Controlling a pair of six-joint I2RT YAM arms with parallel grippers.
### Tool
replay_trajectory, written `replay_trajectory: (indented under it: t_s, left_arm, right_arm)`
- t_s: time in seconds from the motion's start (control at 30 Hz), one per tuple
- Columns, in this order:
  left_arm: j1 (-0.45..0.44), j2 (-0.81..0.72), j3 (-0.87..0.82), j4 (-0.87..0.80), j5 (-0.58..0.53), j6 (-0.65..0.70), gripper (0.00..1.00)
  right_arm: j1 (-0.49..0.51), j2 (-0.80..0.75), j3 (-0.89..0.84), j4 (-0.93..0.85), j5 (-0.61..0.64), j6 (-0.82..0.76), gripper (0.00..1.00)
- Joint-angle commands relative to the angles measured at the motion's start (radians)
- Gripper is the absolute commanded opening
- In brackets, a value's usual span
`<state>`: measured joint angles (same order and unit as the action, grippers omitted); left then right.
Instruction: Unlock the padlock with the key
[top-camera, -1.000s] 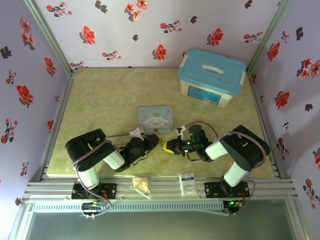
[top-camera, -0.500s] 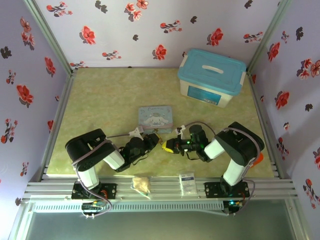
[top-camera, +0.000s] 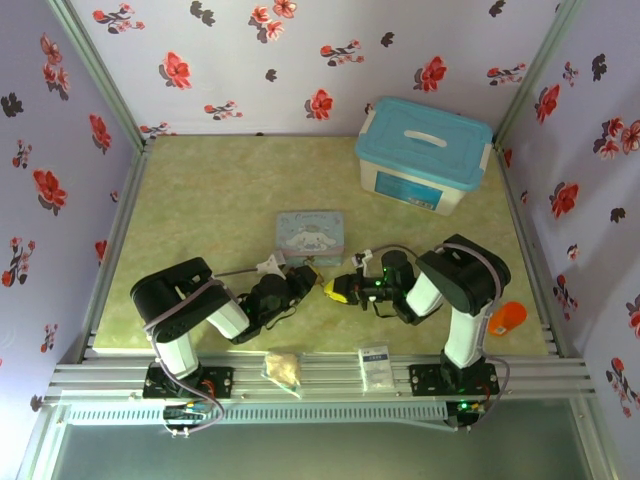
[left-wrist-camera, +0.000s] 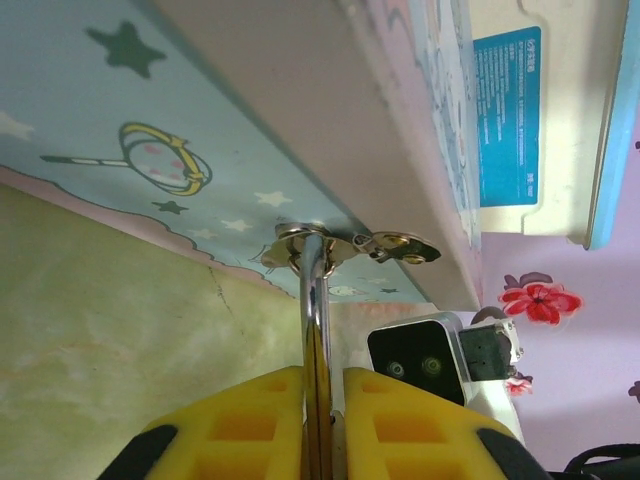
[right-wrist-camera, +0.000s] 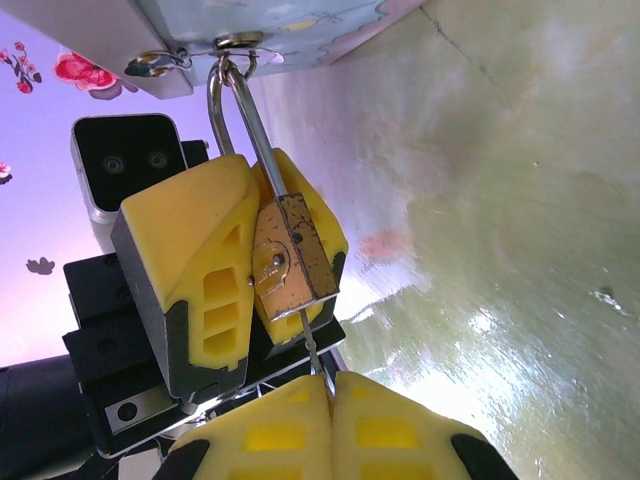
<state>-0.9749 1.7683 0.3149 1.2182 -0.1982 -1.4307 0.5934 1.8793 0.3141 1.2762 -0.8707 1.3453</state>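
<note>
**Pinching padlock and key together under the tin's latch**

The right wrist view shows the brass padlock (right-wrist-camera: 290, 255) clamped between the left gripper's (right-wrist-camera: 262, 235) yellow fingers. Its shackle is hooked through the latch (right-wrist-camera: 236, 42) of the tin (right-wrist-camera: 285, 15) above. The right gripper (right-wrist-camera: 330, 425) is pressed together on the thin key (right-wrist-camera: 310, 345), which reaches the padlock's underside just past its fingertips. The left wrist view hides the padlock's body, and the shackle rises edge-on from closed fingers. Overhead, both arms fold low, grippers nose to nose. A blue-lidded box (top-camera: 425, 155) stands well beyond them.
</note>
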Motion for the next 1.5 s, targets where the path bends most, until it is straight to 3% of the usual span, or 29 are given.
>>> replay_trajectory:
  t_s: [0.0,0.73,1.03,1.47]
  left_arm:
    - [-0.016,-0.002,0.026,0.082,0.049,-0.002,0.0]
    - [-0.017,-0.043,0.036,0.084,0.044,-0.019,0.0]
    - [-0.019,-0.013,0.068,0.083,0.048,-0.032,0.0]
    - [-0.024,-0.021,0.063,0.081,0.055,-0.029,0.0]
  right_arm:
    - [-0.018,0.023,0.008,0.109,0.054,0.024,0.0]
    - [-0.02,0.021,-0.016,0.11,0.167,0.166,0.0]
    - [0.064,0.004,-0.006,0.109,0.253,0.191,0.0]
    - [0.08,-0.028,0.001,0.11,0.317,0.175,0.0]
